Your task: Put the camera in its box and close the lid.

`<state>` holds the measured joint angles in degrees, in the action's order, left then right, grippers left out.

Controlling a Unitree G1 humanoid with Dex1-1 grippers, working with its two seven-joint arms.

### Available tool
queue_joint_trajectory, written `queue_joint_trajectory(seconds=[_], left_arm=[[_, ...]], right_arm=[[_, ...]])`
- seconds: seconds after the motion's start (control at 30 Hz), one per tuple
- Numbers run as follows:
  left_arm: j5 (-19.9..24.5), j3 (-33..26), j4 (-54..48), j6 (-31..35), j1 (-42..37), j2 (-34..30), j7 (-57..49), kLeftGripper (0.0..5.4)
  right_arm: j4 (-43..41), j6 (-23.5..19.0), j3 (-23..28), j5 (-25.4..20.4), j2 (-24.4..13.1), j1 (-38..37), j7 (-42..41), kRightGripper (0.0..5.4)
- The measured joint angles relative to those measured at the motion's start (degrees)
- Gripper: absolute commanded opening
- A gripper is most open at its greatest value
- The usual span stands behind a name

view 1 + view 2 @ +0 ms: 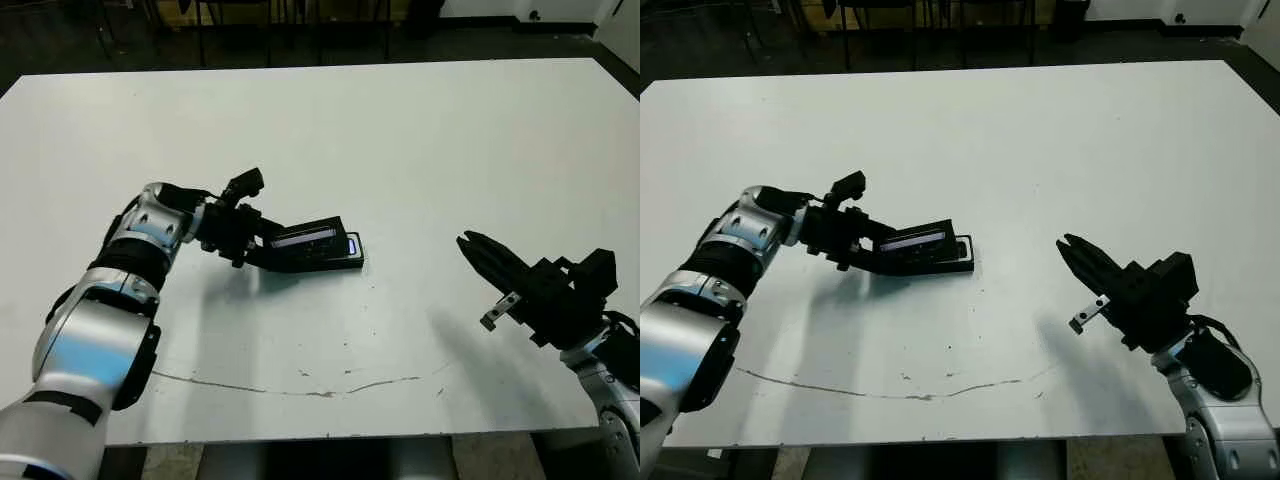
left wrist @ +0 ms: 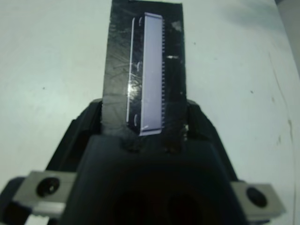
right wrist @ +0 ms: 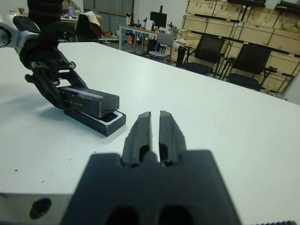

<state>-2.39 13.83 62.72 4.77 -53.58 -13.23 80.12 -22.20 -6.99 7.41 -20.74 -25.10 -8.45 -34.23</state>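
The left pincer (image 1: 262, 243) grips the lid (image 1: 305, 243) by its end, holding it tilted over the box (image 1: 958, 264) on the counter (image 1: 420, 150) — closing is in hand. The camera is hidden, probably inside. Next, lower the lid flat. The right pincer (image 3: 154, 132), apart from the box, is nearly closed and empty.

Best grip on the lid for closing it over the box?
The end away from the box, across the narrow width, coming from the robot's left. The lid is long, flat and tilted over the box, so that end is free; the left gripper holds it there.
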Motion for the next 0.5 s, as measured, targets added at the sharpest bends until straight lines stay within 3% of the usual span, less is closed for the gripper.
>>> queue_joint_trajectory(seconds=[0.17,0.3,0.5], left_arm=[[-1.20,0.45,3.20,-1.06,-1.88,2.28,-1.59,2.77],[-2.30,1.03,5.19,-1.60,-3.20,3.30,-2.07,2.77],[-4.35,2.02,6.76,-3.26,-4.11,4.21,-2.91,2.77]], right_arm=[[-0.67,-2.00,0.55,-0.55,-0.22,-0.37,0.42,0.00],[-5.21,-6.31,0.75,-0.54,-1.36,-1.12,2.13,0.00],[-3.79,-4.89,0.91,-0.18,-1.52,-1.16,1.73,0.00]])
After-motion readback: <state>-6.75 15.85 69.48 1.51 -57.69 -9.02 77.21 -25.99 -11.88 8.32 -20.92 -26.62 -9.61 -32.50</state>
